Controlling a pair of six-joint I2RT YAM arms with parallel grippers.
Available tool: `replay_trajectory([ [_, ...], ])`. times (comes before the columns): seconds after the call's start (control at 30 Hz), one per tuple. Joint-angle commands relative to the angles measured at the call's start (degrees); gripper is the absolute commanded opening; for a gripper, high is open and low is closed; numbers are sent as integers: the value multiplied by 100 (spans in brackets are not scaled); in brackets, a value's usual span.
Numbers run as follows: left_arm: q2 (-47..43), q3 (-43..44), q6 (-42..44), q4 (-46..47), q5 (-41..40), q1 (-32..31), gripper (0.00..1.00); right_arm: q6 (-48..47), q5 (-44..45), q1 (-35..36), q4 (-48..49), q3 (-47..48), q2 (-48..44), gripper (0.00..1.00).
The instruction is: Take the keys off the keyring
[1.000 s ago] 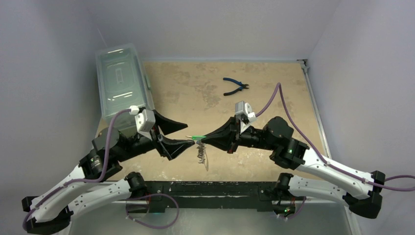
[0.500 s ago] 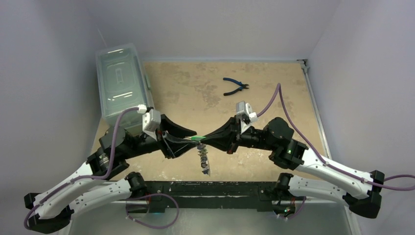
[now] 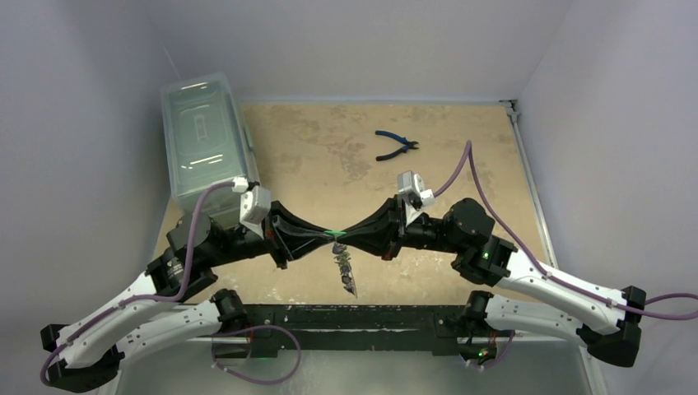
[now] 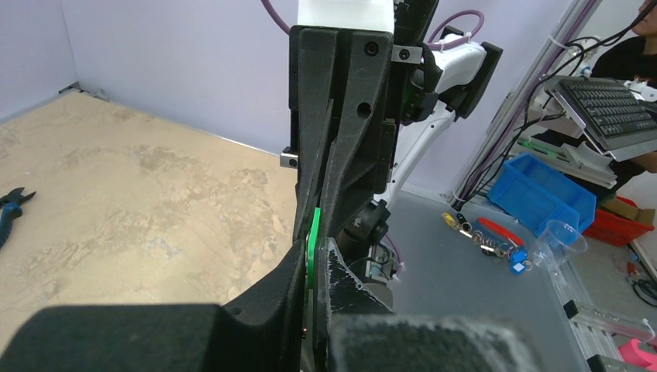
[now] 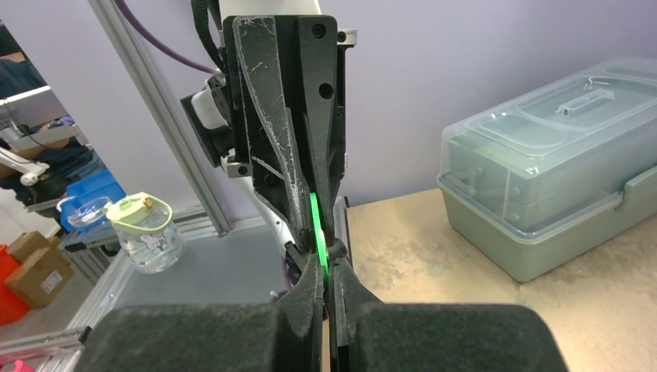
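Two robot arms reach toward each other over the middle of the desk (image 3: 313, 140). Their tips meet up in the air, above the front part of the desk.

One thin green key (image 3: 335, 233) sits between them. The left pincer (image 3: 325, 235) is pressed together on one end of it. The right pincer (image 3: 346, 234) is pressed together on the other end. In both wrist views the green strip shows in the narrow slit between the black fingers, and the other pincer stands right behind it, nose to nose.

Some more keys (image 3: 345, 268) hang down in a dark little bunch just under the green key. The bunch dangles in the air and tilts a bit toward the right arm. It is too small to tell each key's colour. I cannot pick the keyring out from that bunch.

A clear plastic box (image 3: 202, 136) with its lid on stands at the far left of the desk, well apart from the pincers. A pair of blue-handled pliers (image 3: 397, 146) lies flat near the back of the desk, toward the right, also well apart from the keys.

The desk top is sandy brown with pale patches.
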Motion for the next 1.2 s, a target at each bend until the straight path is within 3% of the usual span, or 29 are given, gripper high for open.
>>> replay_trajectory([
  [0.0, 46, 208, 72, -16, 33, 11, 0, -64, -122, 5, 297, 36, -91, 4],
  [0.07, 171, 394, 231, -283, 103, 15, 0, -238, -181, 5, 9, 141, -63, 32],
  [0.1, 243, 517, 307, -429, 150, 17, 0, -348, -202, 5, -166, 199, -59, 40],
  [0.2, 512, 844, 594, -865, 381, 7, 0, -673, -227, 5, -772, 405, 3, 52],
  [0.47, 1165, 1495, 1130, -1854, 774, 10, 0, -1285, -189, 5, -1991, 840, 179, 50],
  [0.7, 1322, 1845, 1322, -2172, 828, 14, 0, -1608, -177, 5, -2723, 1104, 234, 48],
  [1.17, 1529, 1927, 1465, -2426, 1124, 12, 0, -1669, -341, 5, -2829, 1278, 313, 39],
])
